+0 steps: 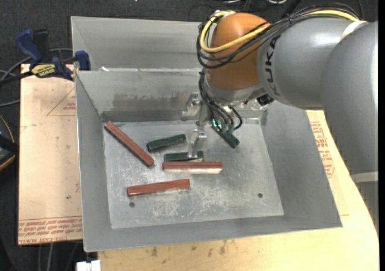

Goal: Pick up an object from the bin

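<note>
One thing cannot be settled at the hand itself: whether the gripper (207, 137) is open or closed, because the orange wrist cover (237, 47) and its cables sit over it. It hangs low in the bin (271, 203), near the back wall and right of centre, and nothing can be seen held in it.

Closest is a short dark green piece (183, 156), just below the gripper and lying along the upper side of a reddish-brown stick (192, 167); whether the two touch is hard to make out. A second dark green piece (166, 142) lies just to the left.

A clean pick would likely mean centring over one green piece alone, closing across its narrow width, and keeping clear of the stick beside it.

A dark slanting shape (230, 137) juts out under the wrist on the right; it is unclear whether this is part of the robot or a loose object. Farther out lie a long diagonal stick (128, 143) and a front stick (157, 188).
</note>
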Controlling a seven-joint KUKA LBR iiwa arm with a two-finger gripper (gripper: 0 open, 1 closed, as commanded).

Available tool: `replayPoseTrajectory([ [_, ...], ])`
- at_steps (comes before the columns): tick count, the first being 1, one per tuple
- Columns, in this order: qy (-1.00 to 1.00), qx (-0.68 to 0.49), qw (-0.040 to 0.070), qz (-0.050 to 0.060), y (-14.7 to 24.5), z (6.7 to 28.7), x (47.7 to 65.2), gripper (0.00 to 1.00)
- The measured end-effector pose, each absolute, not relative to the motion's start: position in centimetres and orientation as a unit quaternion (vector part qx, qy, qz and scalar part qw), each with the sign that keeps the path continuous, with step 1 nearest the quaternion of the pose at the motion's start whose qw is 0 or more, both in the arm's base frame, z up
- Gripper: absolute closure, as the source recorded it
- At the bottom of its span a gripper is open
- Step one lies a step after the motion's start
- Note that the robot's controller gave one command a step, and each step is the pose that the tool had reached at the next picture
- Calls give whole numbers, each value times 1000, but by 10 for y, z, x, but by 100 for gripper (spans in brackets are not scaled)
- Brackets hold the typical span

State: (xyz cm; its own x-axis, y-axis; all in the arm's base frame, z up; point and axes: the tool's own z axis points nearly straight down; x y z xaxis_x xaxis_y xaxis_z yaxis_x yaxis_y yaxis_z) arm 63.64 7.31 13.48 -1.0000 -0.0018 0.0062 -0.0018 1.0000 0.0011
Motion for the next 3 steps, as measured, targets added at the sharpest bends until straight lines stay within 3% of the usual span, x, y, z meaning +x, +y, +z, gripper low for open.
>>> replayPoseTrajectory([
  [1, -1000, 0, -1, -1, 73, 139, 638, 0],
  [2, -999, -40, -13, -4, 116, 81, 647, 100],
  [3, -999, -40, -13, -4, 116, 81, 647, 100],
])
